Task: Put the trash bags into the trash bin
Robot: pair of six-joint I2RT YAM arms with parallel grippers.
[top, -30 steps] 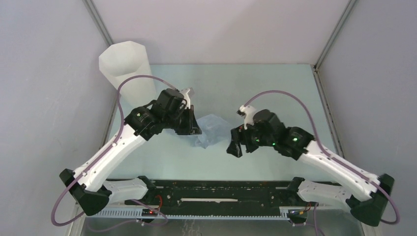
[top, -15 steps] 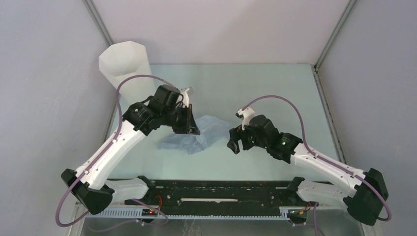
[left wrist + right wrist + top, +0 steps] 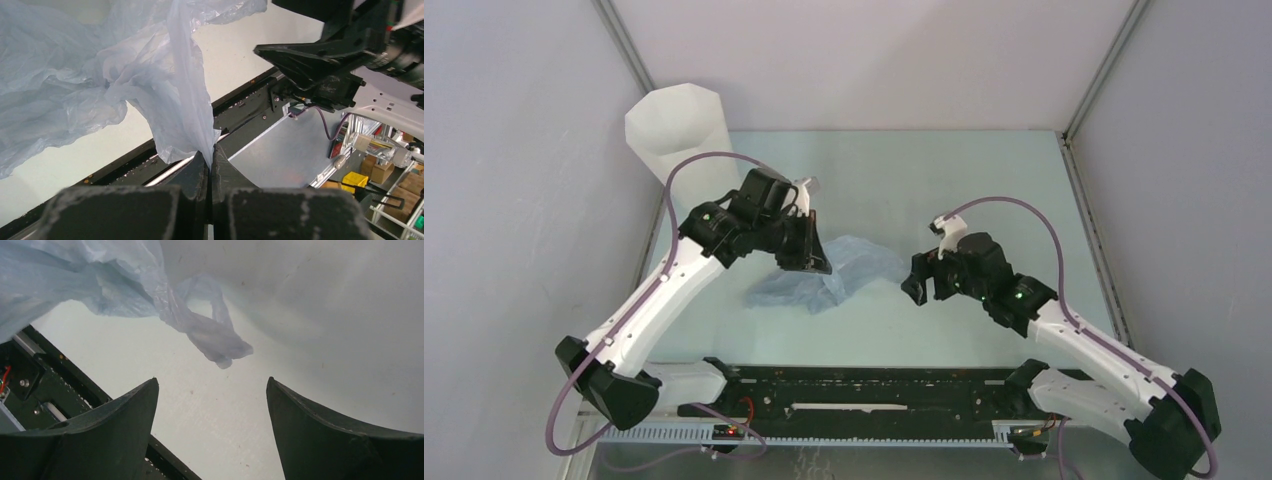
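The pale blue-grey trash bag (image 3: 839, 268) lies crumpled in the middle of the table, one edge lifted. My left gripper (image 3: 812, 262) is shut on that edge; the film runs up out of the closed jaws in the left wrist view (image 3: 187, 107). My right gripper (image 3: 921, 288) is open and empty, just right of the bag. In the right wrist view a loop-shaped handle of the bag (image 3: 210, 337) hangs ahead of the spread fingers (image 3: 125, 415), not touching them. The white faceted trash bin (image 3: 682, 140) stands upright at the far left corner, behind the left arm.
Grey enclosure walls (image 3: 514, 180) close in the table (image 3: 984, 190) on left, back and right. A black rail (image 3: 864, 385) runs along the near edge between the arm bases. The right arm (image 3: 340, 55) shows in the left wrist view, right of the bag.
My left gripper has barely moved, still holding the bag's edge. My right gripper has moved down and toward the back, staying open.
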